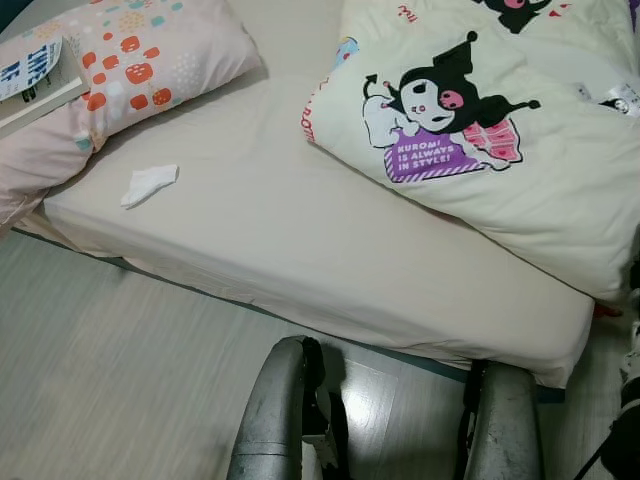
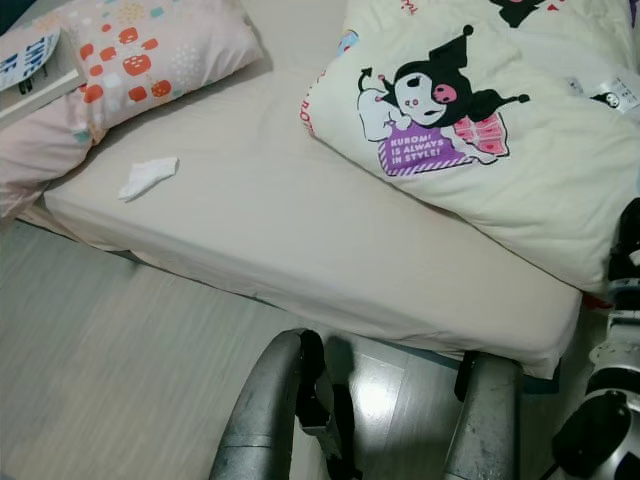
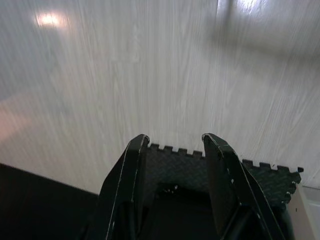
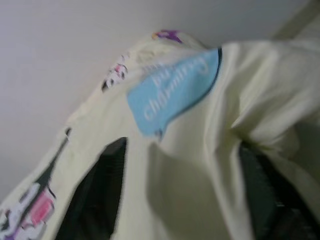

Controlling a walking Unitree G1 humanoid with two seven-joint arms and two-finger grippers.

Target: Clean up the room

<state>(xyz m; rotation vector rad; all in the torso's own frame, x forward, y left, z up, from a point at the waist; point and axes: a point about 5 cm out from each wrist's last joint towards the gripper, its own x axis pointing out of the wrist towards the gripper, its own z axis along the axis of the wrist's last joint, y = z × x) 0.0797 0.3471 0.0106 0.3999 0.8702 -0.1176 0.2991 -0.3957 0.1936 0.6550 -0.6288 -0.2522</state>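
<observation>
A cream comforter (image 1: 500,130) printed with a black cartoon figure lies crumpled over the right half of the bed (image 1: 300,250). A small white cloth (image 1: 150,184) lies on the bare sheet near the pillow (image 1: 150,55). My left arm (image 1: 275,420) hangs low in front of the bed; its gripper (image 3: 175,137) is open over pale wood floor, holding nothing. My right arm (image 1: 505,430) reaches toward the bed's near right corner. In the right wrist view the right gripper (image 4: 182,195) is buried in comforter fabric (image 4: 210,150) with a blue label (image 4: 172,92).
A book (image 1: 30,75) rests on the pink pillow at the far left. Pale wood floor (image 1: 100,380) runs along the bed's near edge. A black puzzle-edge foam mat (image 3: 260,175) lies on the floor below the left gripper.
</observation>
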